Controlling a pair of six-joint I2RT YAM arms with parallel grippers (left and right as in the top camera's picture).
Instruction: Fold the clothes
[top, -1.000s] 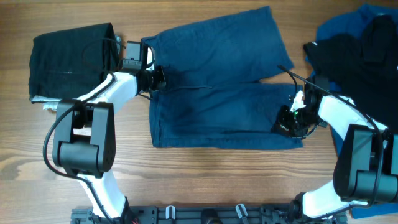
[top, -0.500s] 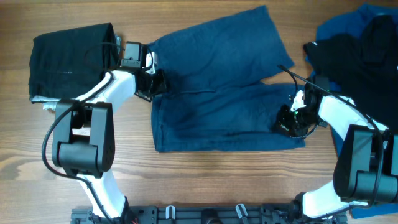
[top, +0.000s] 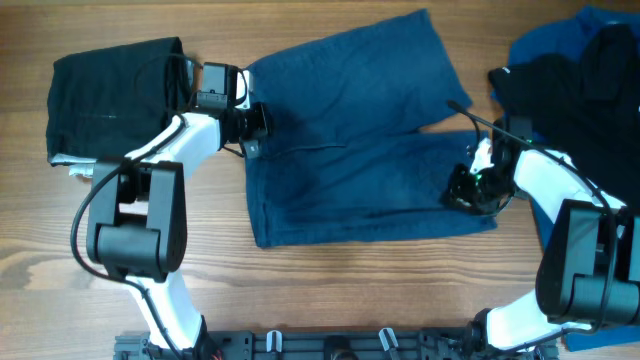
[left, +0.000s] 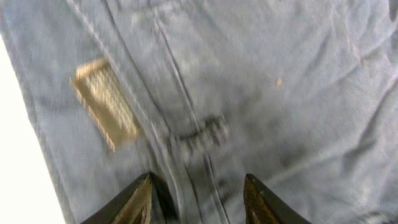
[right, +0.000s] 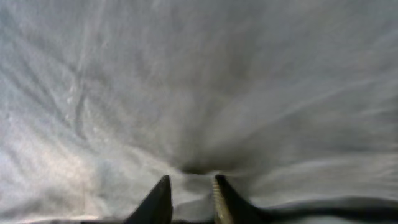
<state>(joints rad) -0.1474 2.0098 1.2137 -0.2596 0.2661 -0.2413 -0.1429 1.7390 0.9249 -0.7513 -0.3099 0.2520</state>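
The dark navy shorts (top: 350, 120) lie spread flat mid-table, waistband at the left, two legs pointing right. My left gripper (top: 252, 128) is at the waistband. In the left wrist view its jaws (left: 198, 193) are open and straddle a seam of the shorts (left: 261, 93), next to a tan label (left: 102, 102). My right gripper (top: 462, 192) is at the hem end of the nearer leg. In the right wrist view its jaws (right: 191, 186) are opening over a small bunch of the shorts' fabric (right: 199, 81).
A folded black garment (top: 110, 95) lies at the far left, with a pale grey-white edge (top: 65, 160) showing under it. A black garment (top: 570, 90) lies on a brighter blue one (top: 540, 42) at the far right. Bare wooden table (top: 330, 290) runs along the front.
The nearer leg of the shorts has slid a little to the right, and the waistband edge has shifted right. Both grippers have moved slightly toward the far side of the table.
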